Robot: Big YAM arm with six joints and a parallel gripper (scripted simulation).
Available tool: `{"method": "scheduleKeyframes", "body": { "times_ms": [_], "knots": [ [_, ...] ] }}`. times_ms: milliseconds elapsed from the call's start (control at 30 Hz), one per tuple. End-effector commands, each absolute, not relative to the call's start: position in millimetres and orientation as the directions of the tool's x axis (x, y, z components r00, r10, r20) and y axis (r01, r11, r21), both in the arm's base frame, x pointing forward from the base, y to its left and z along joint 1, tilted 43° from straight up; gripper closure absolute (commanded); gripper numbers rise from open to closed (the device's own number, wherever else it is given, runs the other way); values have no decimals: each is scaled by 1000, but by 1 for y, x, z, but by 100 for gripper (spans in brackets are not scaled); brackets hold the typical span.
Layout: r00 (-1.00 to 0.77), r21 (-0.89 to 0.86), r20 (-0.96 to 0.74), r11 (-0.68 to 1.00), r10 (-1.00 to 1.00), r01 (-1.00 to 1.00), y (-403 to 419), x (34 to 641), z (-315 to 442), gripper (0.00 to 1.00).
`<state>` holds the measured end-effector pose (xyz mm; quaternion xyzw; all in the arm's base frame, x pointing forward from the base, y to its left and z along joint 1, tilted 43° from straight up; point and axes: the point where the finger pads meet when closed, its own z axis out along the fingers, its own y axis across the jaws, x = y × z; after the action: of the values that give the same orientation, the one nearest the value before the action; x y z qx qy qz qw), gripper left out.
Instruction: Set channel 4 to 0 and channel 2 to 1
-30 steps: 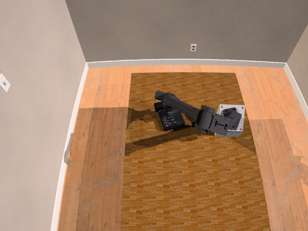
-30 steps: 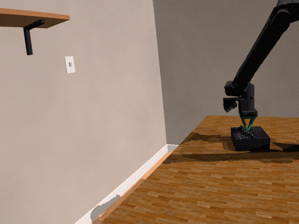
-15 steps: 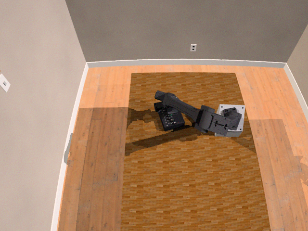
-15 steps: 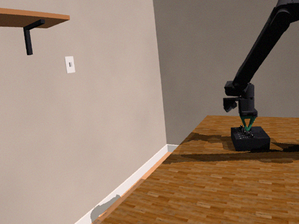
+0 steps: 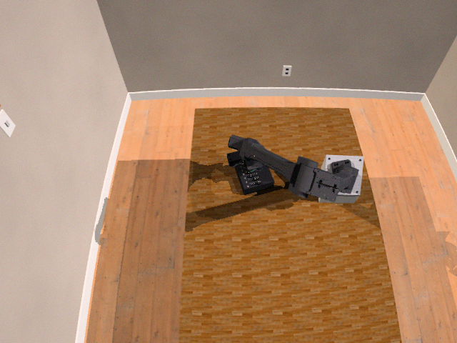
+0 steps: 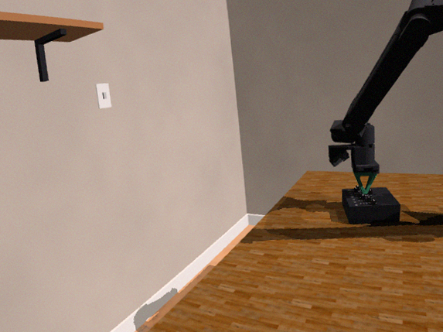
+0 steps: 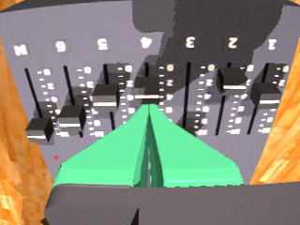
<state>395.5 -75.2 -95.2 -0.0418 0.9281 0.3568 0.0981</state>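
The desk (image 5: 260,182) (image 6: 374,211) (image 7: 117,28) sits upright on the table (image 5: 280,258) (image 6: 305,293), under the arm (image 5: 273,158) (image 6: 385,69). The gripper (image 6: 364,192) (image 7: 148,112) is fully closed with nothing between its fingers, its joined tips at the near side of fader 4 (image 7: 147,89), at or just beside the cap. That cap's line looks to be somewhere around 3 or 4, so channel 4 has yet to reach 0. The step in hand is best done as a push: keep the tips shut as one blunt finger, low enough to bear on the cap's side but not on the panel, and run straight along the slot toward the 0 end. Go slowly near the top and stop once the line is nearest 0; leaning on the end stop could shove or tip the desk. Stay in line with the slot, as fader 5 (image 7: 106,96) is close by. Afterwards, back off along the slot, then lift clear before crossing to fader 2 (image 7: 232,81), whose line seems short of 1 too and likely wants a smaller push.
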Motion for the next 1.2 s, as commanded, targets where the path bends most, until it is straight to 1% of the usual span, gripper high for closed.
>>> {"method": "scheduleKeyframes", "body": {
  "times_ms": [0,1167],
  "knots": [
    [-971,644,-240,744,-22,-176,-77,421,-91,100],
    [-969,642,-245,745,-25,-181,-77,430,-89,100]
  ]
}}
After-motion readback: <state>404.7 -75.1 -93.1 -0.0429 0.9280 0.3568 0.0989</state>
